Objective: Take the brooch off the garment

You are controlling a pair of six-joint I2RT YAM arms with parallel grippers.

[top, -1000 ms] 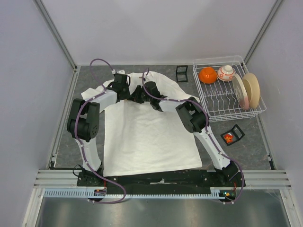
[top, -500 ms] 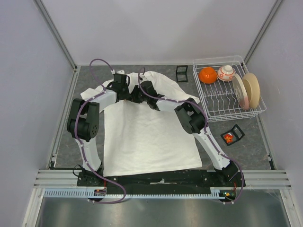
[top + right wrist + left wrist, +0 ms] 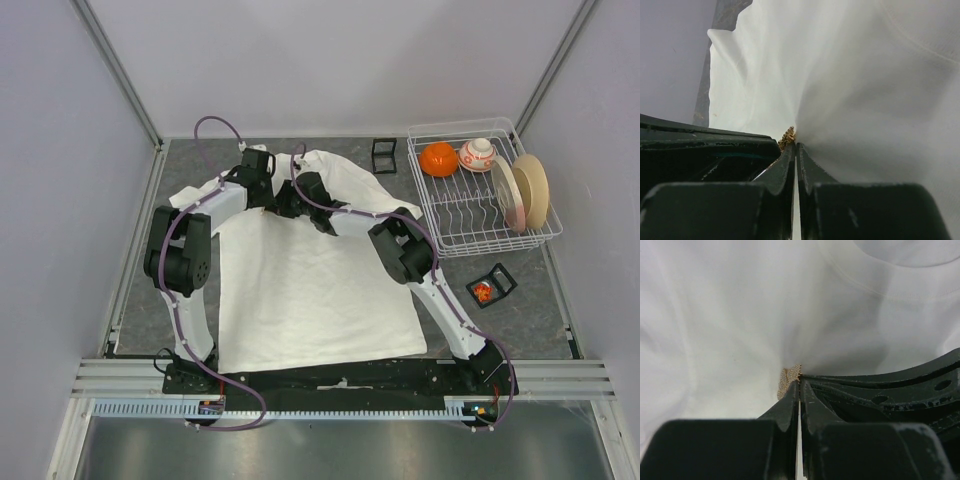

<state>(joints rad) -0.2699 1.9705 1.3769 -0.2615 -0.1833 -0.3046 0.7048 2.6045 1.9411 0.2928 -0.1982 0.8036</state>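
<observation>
Garment: a white T-shirt (image 3: 310, 290) lies spread flat on the grey table (image 3: 520, 320), hem toward the arm bases and neck toward the far wall. 1 sleeve shows at the left edge.
Brooch: a small gold piece with a grainy surface (image 3: 789, 380), sitting on the shirt's upper chest below the collar seam (image 3: 875, 287). The cloth puckers in folds that run out from it.
Left gripper: its fingertips (image 3: 799, 386) are at the brooch, and the 2 fingers are pressed together down to a hairline slit. The brooch shows at the tip of the left finger. Whether the pinch is on the brooch itself or on the cloth beside it cannot be told.
Right gripper: it (image 3: 795, 146) comes in from the opposite side, its 2 fingers likewise closed to a thin slit. The brooch is just beyond their tips. What exactly they pinch cannot be told.
Grippers together: their tips meet at the brooch, touching or nearly so. In the overhead view both arms bend in over the chest of the shirt.
Dish rack: a white wire rack (image 3: 497, 240) stands to the right of the shirt. It holds an orange (image 3: 438, 159) bowl, an upside-down white bowl with orange marks (image 3: 477, 154) and 2 pale plates on edge (image 3: 528, 190).
Small boxes: 1 black box (image 3: 383, 153) sits near the far edge. Another (image 3: 490, 288), near the rack, holds something orange.
</observation>
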